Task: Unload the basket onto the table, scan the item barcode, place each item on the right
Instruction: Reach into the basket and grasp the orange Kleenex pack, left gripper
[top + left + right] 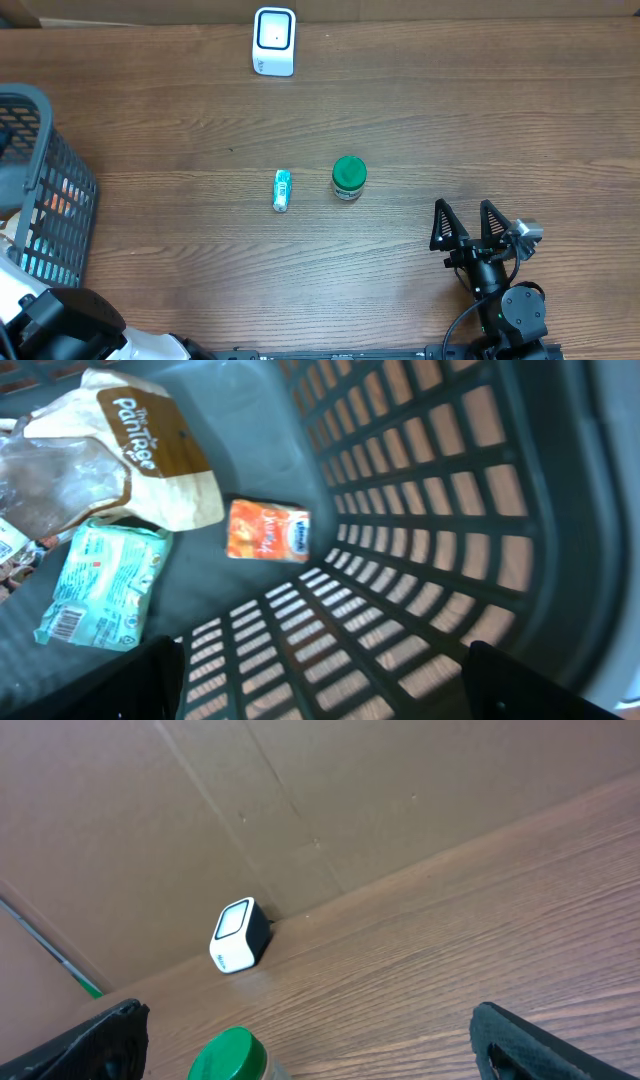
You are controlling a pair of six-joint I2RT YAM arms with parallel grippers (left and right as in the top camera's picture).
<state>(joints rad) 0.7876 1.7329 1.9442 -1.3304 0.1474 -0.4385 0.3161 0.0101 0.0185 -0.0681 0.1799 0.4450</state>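
My left gripper (320, 680) hangs open inside the grey basket (430, 510), with nothing between its fingers. Below it lie an orange carton (268, 530), a teal packet (105, 585) with a barcode on its corner, and a brown-and-white bag (150, 450). The white scanner (274, 41) stands at the table's far edge; the right wrist view also takes in the scanner (238, 936). A small teal tube (283, 190) and a green-lidded jar (349, 178) sit mid-table. My right gripper (464, 215) stands open and empty to the right of the jar (232, 1058).
The basket (60, 170) stands at the table's left edge. A crumpled clear wrapper (45, 480) lies in it beside the bag. A brown cardboard wall (300, 800) runs behind the scanner.
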